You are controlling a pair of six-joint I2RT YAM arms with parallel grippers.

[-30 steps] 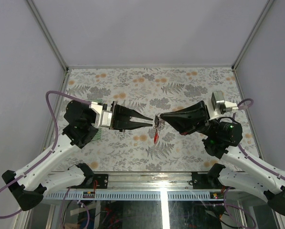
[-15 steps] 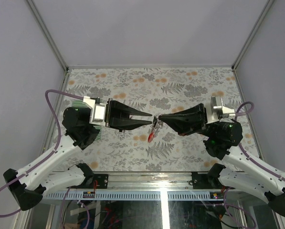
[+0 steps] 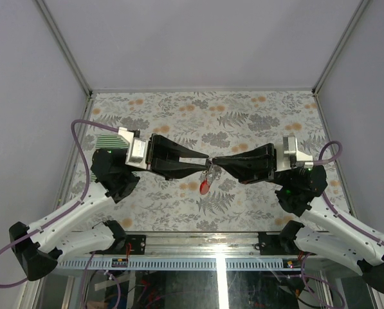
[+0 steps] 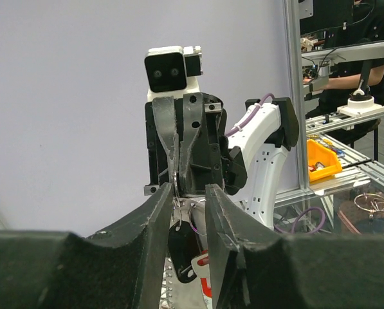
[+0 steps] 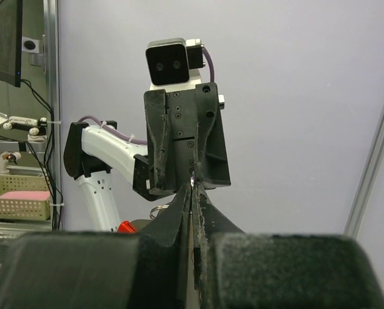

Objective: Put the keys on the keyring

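My two grippers meet tip to tip above the middle of the table. The right gripper (image 3: pixel 215 161) (image 5: pixel 192 190) is shut on a thin silvery keyring (image 4: pixel 194 218). From the ring hang the keys (image 3: pixel 209 172), a black tag (image 4: pixel 181 250) and a red tag (image 3: pixel 204 187) (image 4: pixel 204 276). The left gripper (image 3: pixel 206 161) (image 4: pixel 190 193) faces it with its jaws a little apart. The ring and tags hang in that gap, and I see no grip on them. The keys' blades are mostly hidden behind the fingers.
A floral cloth (image 3: pixel 243 116) covers the table. A green-and-white striped cloth (image 3: pixel 111 140) lies at the left, partly under the left arm. Metal frame posts (image 3: pixel 63 48) rise at the back corners, and a rail (image 3: pixel 198 239) runs along the near edge.
The left gripper's jaws have spread slightly wider. Both wrists have shifted, the tips staying together. The red tag has swung a little left and lower.
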